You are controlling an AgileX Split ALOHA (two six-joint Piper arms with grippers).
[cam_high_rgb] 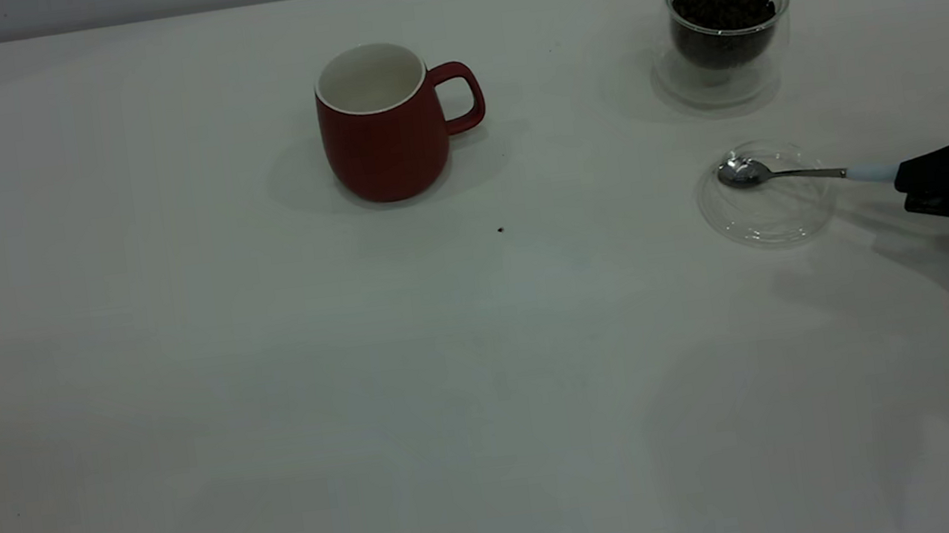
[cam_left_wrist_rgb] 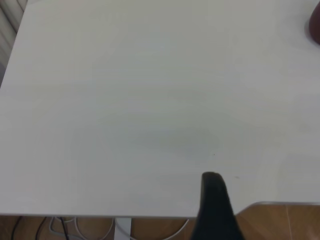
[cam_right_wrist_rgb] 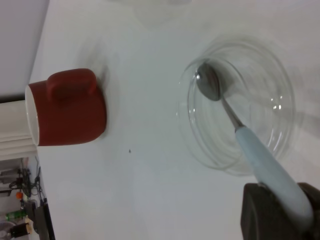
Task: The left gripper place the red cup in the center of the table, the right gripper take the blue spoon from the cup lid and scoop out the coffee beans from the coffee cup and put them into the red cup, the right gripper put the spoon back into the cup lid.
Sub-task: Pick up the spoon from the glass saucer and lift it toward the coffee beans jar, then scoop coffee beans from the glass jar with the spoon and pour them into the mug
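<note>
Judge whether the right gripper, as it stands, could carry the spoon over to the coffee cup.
Probably yes. The right gripper is shut on the blue spoon, whose bowl is at the cup lid. The coffee cup stands open just beyond, with only bare table between.

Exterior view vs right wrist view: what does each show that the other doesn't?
Only the exterior view shows the coffee cup heaped with coffee beans, standing behind the cup lid.

Only the right wrist view shows room clutter beyond the table edge, and, up close, the right gripper closed on the blue spoon handle.

Both show the red cup, upright, the spoon's bowl resting in the lid, and a dark speck on the table.
</note>
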